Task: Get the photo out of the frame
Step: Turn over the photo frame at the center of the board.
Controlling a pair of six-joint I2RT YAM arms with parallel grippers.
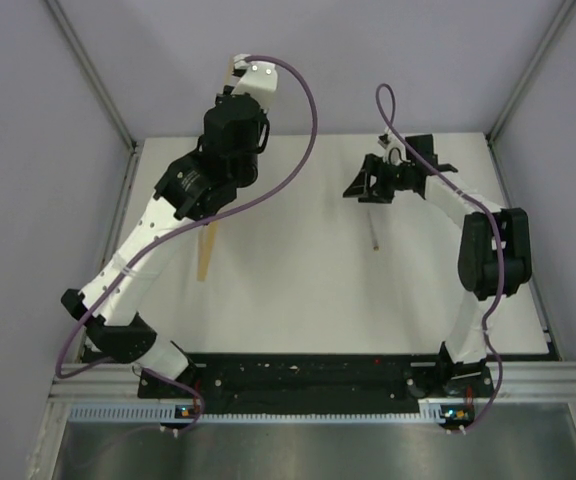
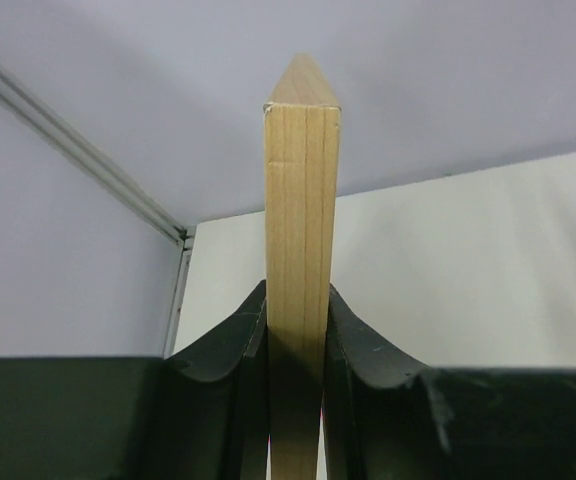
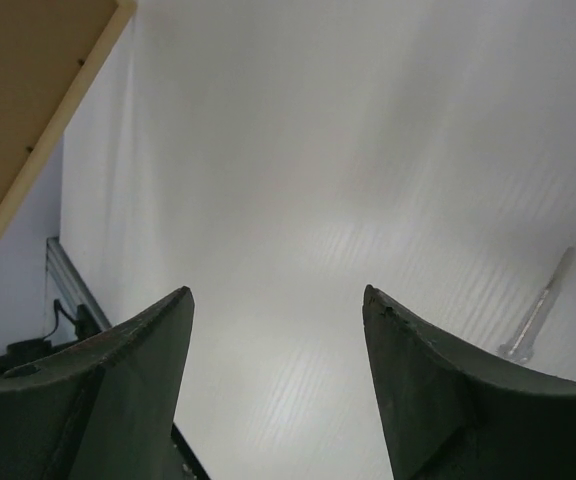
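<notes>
Left gripper [image 2: 298, 325]: clamped on the frame [image 2: 303, 230], with one finger [image 2: 230, 350] on each broad side of a light-wood rail. The rail runs straight out ahead of the fingertips, edge-on to the wrist camera. From above the frame is also seen edge-on. We cannot tell whether its lower end touches the table [image 3: 388, 140].

Right gripper [image 3: 276, 300]: fingers apart, nothing between them. The frame's brown back, with a cream edge, sits up and to the left of this gripper, well apart from it. A thin grey rod [image 3: 538, 310] lies on the table ahead and to the right of the fingertips. We cannot identify it.

The photo shows in no view. We judge it is inside the frame.

Step in hand, as we read it: the left arm holds the frame while the right arm goes for the back.
- Keep the left grip on the wood rail only, so the backing can come free.
- Turn the brown face squarely toward the right fingertips before closing in.
- Approach with the fingers apart and work an edge with small pulls, so the frame does not twist in the clamp.
- Pinch the paper near a border to avoid creasing it.

Writing: we can read no brand, label or text anywhere.
</notes>
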